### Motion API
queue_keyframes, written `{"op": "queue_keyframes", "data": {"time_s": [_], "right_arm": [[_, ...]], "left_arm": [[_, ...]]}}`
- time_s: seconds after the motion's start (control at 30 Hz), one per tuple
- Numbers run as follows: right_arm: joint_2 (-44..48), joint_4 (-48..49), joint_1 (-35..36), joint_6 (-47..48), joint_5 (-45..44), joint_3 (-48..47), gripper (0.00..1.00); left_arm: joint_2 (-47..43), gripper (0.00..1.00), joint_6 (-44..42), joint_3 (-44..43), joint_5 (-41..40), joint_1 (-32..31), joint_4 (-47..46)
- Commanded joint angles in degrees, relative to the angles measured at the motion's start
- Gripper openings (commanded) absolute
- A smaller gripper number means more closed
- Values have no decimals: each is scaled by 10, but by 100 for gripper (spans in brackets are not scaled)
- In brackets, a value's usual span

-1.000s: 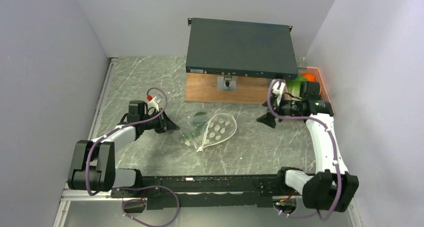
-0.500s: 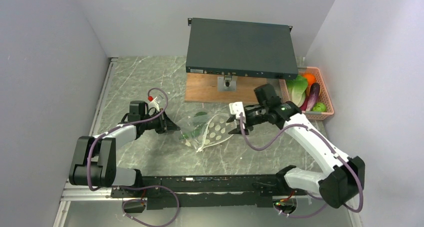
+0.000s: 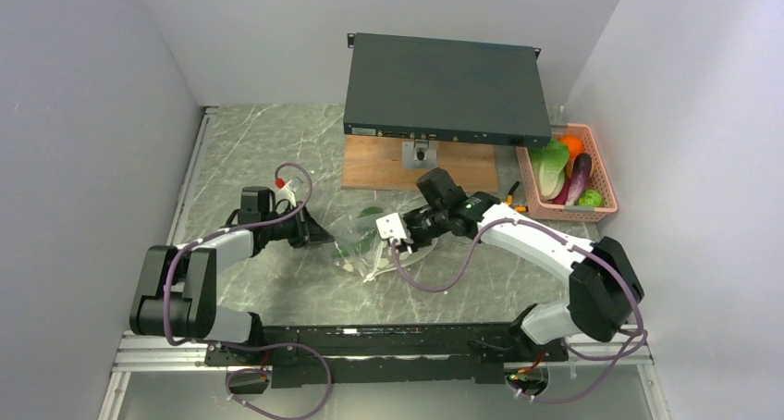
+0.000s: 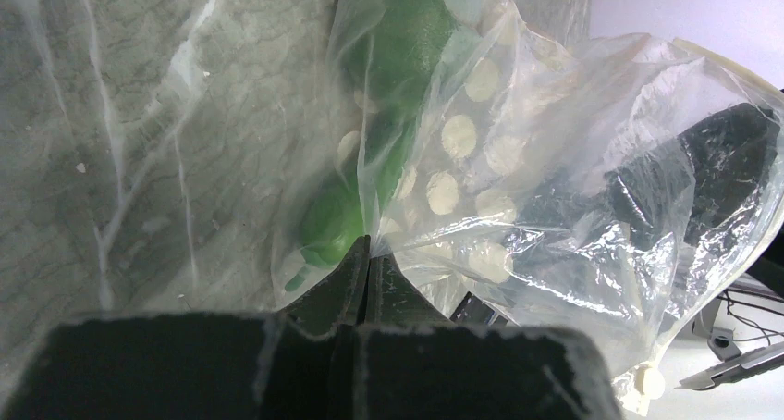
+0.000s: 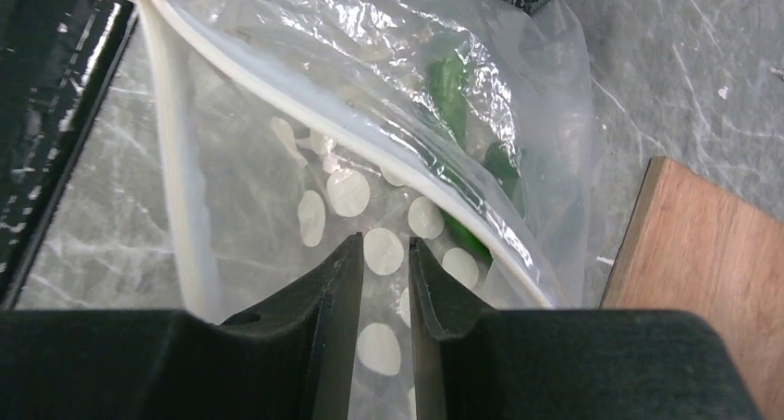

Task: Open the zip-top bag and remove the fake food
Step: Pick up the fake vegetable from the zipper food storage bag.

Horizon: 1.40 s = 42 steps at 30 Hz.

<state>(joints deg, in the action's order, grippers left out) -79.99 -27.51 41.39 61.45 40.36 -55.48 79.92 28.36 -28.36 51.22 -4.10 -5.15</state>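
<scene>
two arms reach in over the marble table (image 3: pixel 259 142), and one zip-top bag (image 3: pixel 374 244) lies between them near the middle, its mouth side standing up off the stone. the left gripper (image 3: pixel 310 231) sits at the bag's left edge. in its wrist view its two fingers (image 4: pixel 337 281) meet at the tips with a fold of the dotted film nipped between them. the right gripper (image 3: pixel 410 242) hangs over the bag's right part. its two fingers (image 5: pixel 337 281) stand close, with a thin slit between them through which a white dot shows. whether any film is caught there i cannot tell. the bag's two white zip strips lie apart, so the mouth gapes. more than one green piece (image 4: pixel 398 59) shows inside the bag, on its left side.

farther back lies one wooden board (image 3: pixel 379 170), with one dark flat box (image 3: pixel 444 87) resting over its far edge. one orange-handled pliers (image 3: pixel 513 197) peeks out behind the right arm. at the far right stands one pink basket (image 3: pixel 578 215) with five pieces in it: lettuce (image 3: pixel 552 161), orange ball (image 3: pixel 573 144), purple piece (image 3: pixel 581 175), round green piece (image 3: pixel 592 198) and a sliver of red piece (image 3: pixel 563 191).
</scene>
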Motion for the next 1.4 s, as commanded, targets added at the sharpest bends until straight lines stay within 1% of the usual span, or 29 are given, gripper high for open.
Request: {"op": "queue_keyframes", "data": {"time_s": [0.0, 0.37, 0.73, 0.8, 1.03, 1.2, 1.37], "right_arm": [[-21, 51, 14, 45, -22, -7, 26], [-71, 81, 48, 104, -37, -3, 27], [-117, 114, 75, 119, -45, -5, 29], [-125, 124, 79, 119, -49, -3, 30], [-152, 153, 84, 121, -59, -5, 39], [-172, 161, 84, 129, -62, -6, 42], [-188, 176, 85, 121, -63, -8, 49]], "left_arm": [[10, 0, 1, 1, 15, -3, -24], [38, 0, -9, -13, 0, -13, -12], [79, 0, -26, -40, -31, -36, 15], [89, 0, -28, -44, -35, -42, 18], [114, 0, -34, -54, -43, -53, 21], [120, 0, -37, -57, -44, -56, 23], [123, 0, -40, -60, -44, -58, 26]]}}
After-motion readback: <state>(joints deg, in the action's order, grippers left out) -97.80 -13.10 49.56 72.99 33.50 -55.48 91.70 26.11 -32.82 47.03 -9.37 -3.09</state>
